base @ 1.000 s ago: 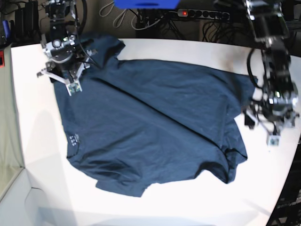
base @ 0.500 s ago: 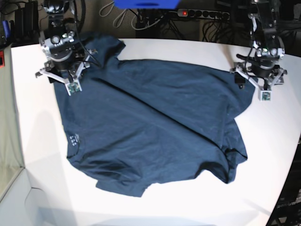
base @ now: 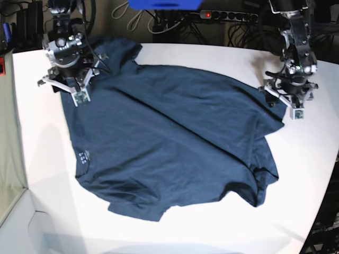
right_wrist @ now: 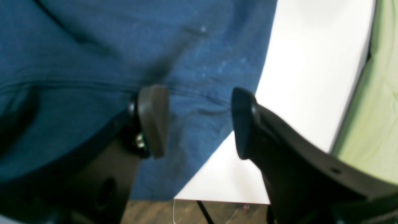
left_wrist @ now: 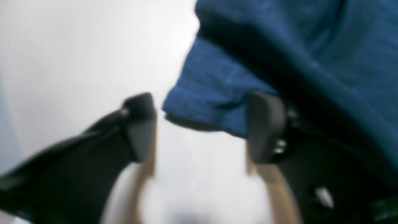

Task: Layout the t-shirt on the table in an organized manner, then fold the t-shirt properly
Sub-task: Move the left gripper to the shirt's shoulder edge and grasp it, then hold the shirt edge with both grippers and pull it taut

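The dark navy t-shirt (base: 169,143) lies spread and creased across the white table (base: 47,159), its small white label mark (base: 83,156) near the left edge. My right gripper (base: 61,91) hovers over the shirt's far-left part. In the right wrist view it (right_wrist: 199,121) is open, with the shirt's edge (right_wrist: 202,77) under the gap between the fingers. My left gripper (base: 283,106) stands at the shirt's right-hand edge. In the left wrist view it (left_wrist: 202,124) is open, and a corner of the shirt (left_wrist: 211,93) reaches in between the fingers beside the right fingertip (left_wrist: 264,124).
A grey-green panel (base: 8,132) borders the table's left side and also shows as the green panel (right_wrist: 373,109) in the right wrist view. Behind the table are a power strip (base: 228,16) and cables. The table's curved edge (base: 323,196) runs close on the right.
The left arm has swung from the table's right side up to the shirt's right edge, and its jaws have narrowed. The right arm has stayed in about the same place.
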